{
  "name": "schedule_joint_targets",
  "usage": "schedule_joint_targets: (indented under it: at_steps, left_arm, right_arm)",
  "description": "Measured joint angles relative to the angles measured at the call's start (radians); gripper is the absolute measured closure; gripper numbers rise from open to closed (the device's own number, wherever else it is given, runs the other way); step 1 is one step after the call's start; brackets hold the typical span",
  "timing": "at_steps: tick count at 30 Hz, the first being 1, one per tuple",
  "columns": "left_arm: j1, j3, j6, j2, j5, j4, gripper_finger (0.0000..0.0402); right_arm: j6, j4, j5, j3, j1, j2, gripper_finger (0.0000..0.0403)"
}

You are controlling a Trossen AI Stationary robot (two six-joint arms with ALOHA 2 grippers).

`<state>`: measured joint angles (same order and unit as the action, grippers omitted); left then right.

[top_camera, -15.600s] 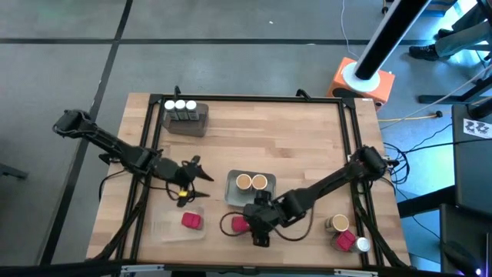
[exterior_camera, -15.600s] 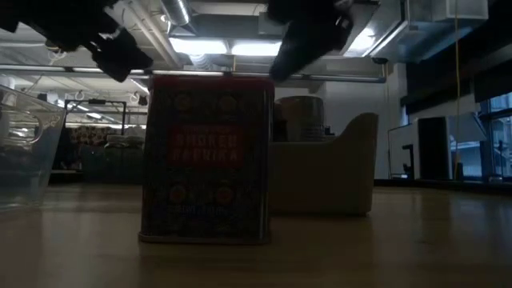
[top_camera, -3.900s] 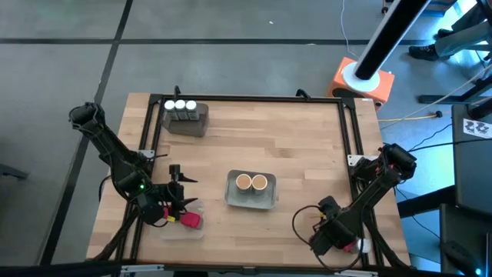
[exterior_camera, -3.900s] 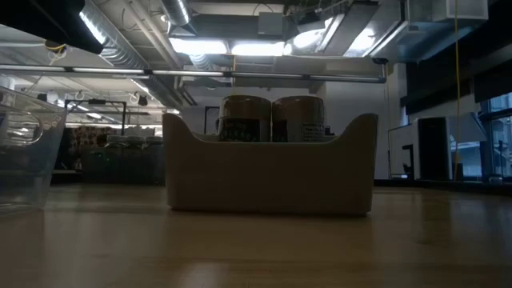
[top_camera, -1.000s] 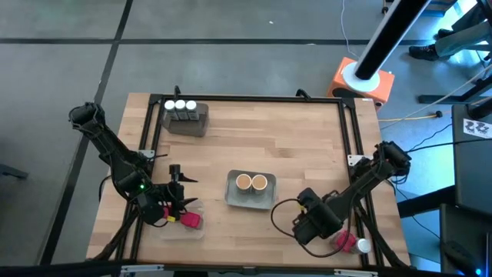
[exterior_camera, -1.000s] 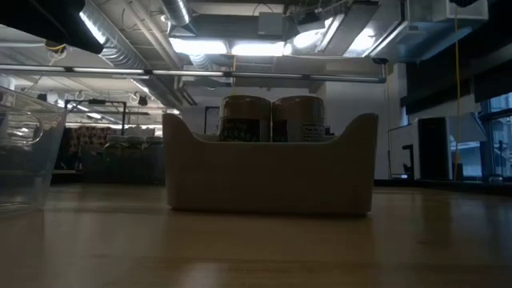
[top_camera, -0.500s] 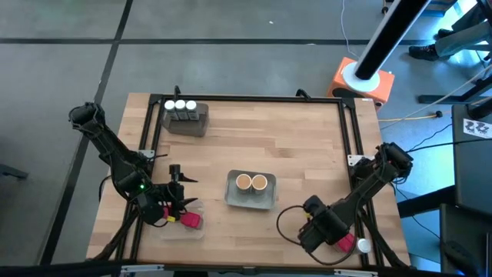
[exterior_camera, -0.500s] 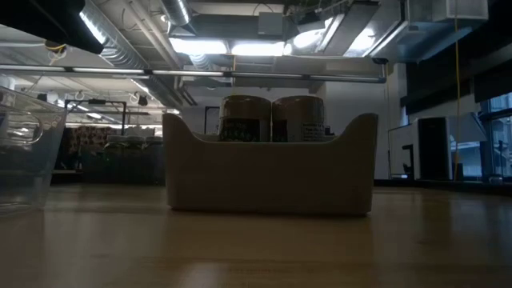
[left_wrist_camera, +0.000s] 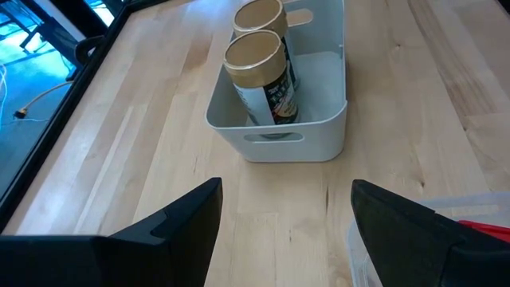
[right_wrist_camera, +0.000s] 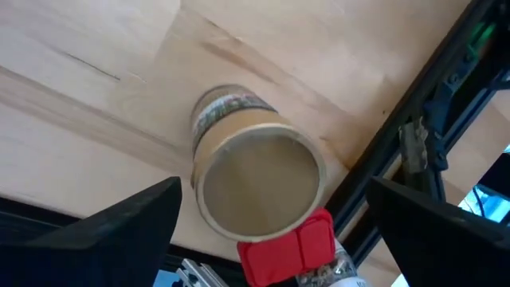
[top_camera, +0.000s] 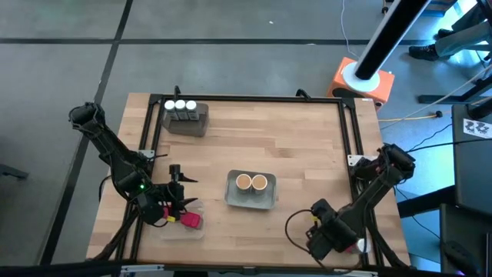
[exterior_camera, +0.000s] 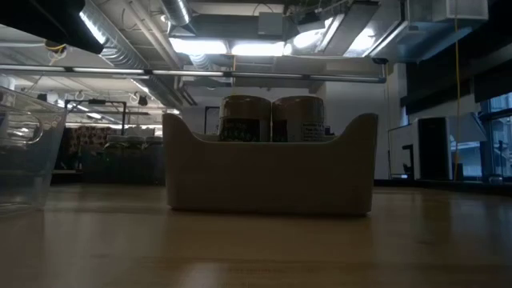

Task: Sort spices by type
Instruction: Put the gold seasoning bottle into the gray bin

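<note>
- Overhead, pale wood bench (top_camera: 300, 146), black-framed, on grey floor; the low view shows ceiling strip lights beyond.
- Grey tray (top_camera: 250, 189) mid-bench holds two tan-lidded jars (top_camera: 251, 181); labels unreadable.
- Right gripper (top_camera: 326, 238) at near right corner, jaws wide, empty, over a tan-lidded jar (right_wrist_camera: 256, 185) beside a red box (right_wrist_camera: 288, 247).
- Left gripper (top_camera: 176, 201) near left edge, jaws apart, empty.

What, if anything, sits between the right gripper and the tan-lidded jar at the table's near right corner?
Nothing visible. The right gripper is open, and the tan-lidded jar stands upright between its fingers with bare wood around it. A red tin stands against the jar's side, clear of the gap.
</note>
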<state>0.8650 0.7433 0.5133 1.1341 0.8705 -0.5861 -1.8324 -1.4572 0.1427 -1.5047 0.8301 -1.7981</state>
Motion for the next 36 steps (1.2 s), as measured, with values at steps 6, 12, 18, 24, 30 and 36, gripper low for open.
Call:
schedule_joint_targets:
  at_steps: [6,12,18,24,30,36]
  left_arm:
    - [0.0,0.0,0.0,0.0,0.0,0.0,0.0139]
    - [0.0,0.0,0.0,0.0,0.0,0.0,0.0139]
    - [0.0,0.0,0.0,0.0,0.0,0.0,0.0139]
    - [0.0,0.0,0.0,0.0,0.0,0.0,0.0139]
    - [0.0,0.0,-0.002,0.0,0.0,0.0,0.0139]
    - [0.0,0.0,-0.003,0.0,0.0,0.0,0.0139]
  right_arm:
    - [-0.007,0.025,-0.004,0.0,0.015,0.0,0.0004]
    - [-0.017,0.051,-0.041,0.025,0.015,0.0,0.0004]
    - [0.021,0.157,-0.011,0.095,0.015,-0.002,0.0004]
    - [0.057,0.214,-0.04,0.107,0.015,-0.002,0.0004]
    - [0.084,0.234,-0.091,0.113,0.014,-0.002,0.0004]
    - [0.083,0.273,-0.001,0.161,0.015,-0.002,0.0007]
